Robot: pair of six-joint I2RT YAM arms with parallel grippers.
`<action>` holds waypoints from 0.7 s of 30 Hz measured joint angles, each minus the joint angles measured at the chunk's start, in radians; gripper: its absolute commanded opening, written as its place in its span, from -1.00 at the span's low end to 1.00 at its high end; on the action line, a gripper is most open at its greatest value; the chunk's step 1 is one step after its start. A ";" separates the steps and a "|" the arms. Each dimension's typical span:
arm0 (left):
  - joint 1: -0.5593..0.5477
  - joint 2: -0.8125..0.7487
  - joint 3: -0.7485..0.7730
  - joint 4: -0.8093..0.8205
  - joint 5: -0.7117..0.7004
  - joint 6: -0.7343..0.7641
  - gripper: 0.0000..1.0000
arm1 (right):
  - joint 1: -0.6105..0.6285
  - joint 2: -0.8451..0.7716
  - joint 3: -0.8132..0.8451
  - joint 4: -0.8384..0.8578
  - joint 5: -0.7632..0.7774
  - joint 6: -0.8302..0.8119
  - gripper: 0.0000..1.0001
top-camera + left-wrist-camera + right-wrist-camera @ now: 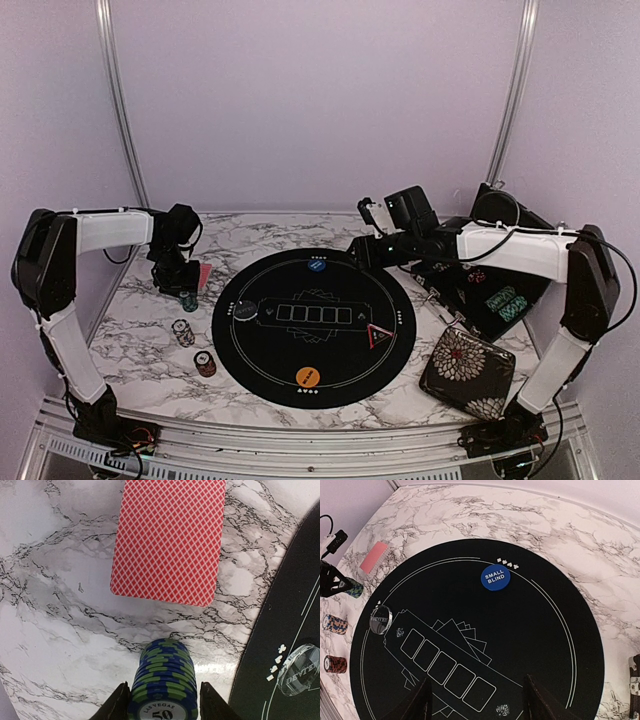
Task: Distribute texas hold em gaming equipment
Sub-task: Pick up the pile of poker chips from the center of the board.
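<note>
On the round black mat (330,352) lie a blue Small Blind disc (494,577) at its far edge, an orange disc (308,377) at its near edge, a clear dealer disc (381,621) on its left and a red-edged triangle (378,335) on its right. Left of the mat stand a blue-green chip stack (162,680), a pale-topped stack (183,332) and a dark red stack (205,363). Red-backed cards (169,540) lie flat just beyond them.

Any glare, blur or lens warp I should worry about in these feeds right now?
Top external: soft even light, no glare; the wide lens bows the wall rails. Left wrist: sharp, with the blue-green chip stack and red-backed card both crisp. Right wrist: the small blind button reads clearly; the claw fingers at the bottom edge look dark and soft.
</note>
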 measured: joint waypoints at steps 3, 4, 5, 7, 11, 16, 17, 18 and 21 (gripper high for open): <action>0.000 0.001 0.000 -0.001 0.000 0.000 -0.05 | 0.000 0.000 -0.005 0.000 0.002 0.002 0.18; 0.000 0.002 0.000 -0.001 0.000 0.000 -0.05 | 0.000 0.000 -0.005 0.000 0.002 0.002 0.18; 0.000 0.003 0.000 -0.002 0.000 0.000 -0.06 | 0.000 0.000 -0.005 0.000 0.002 0.002 0.18; 0.000 0.007 0.000 -0.002 0.000 0.000 -0.06 | 0.000 0.000 -0.005 0.001 0.002 0.002 0.18; 0.000 0.011 0.000 -0.002 0.000 0.000 -0.09 | 0.000 0.000 -0.005 0.001 0.002 0.003 0.18; 0.000 0.011 0.001 -0.002 0.000 0.001 -0.14 | 0.000 0.000 -0.005 0.001 0.002 0.003 0.18; 0.000 0.011 0.001 -0.002 0.000 0.002 -0.15 | 0.000 0.000 -0.005 0.001 0.002 0.003 0.18; 0.000 0.011 0.001 -0.002 0.000 0.003 -0.17 | 0.000 0.000 -0.005 0.001 0.002 0.003 0.18; 0.000 0.011 0.002 -0.003 0.000 0.005 -0.21 | 0.000 0.000 -0.005 0.001 0.003 0.003 0.18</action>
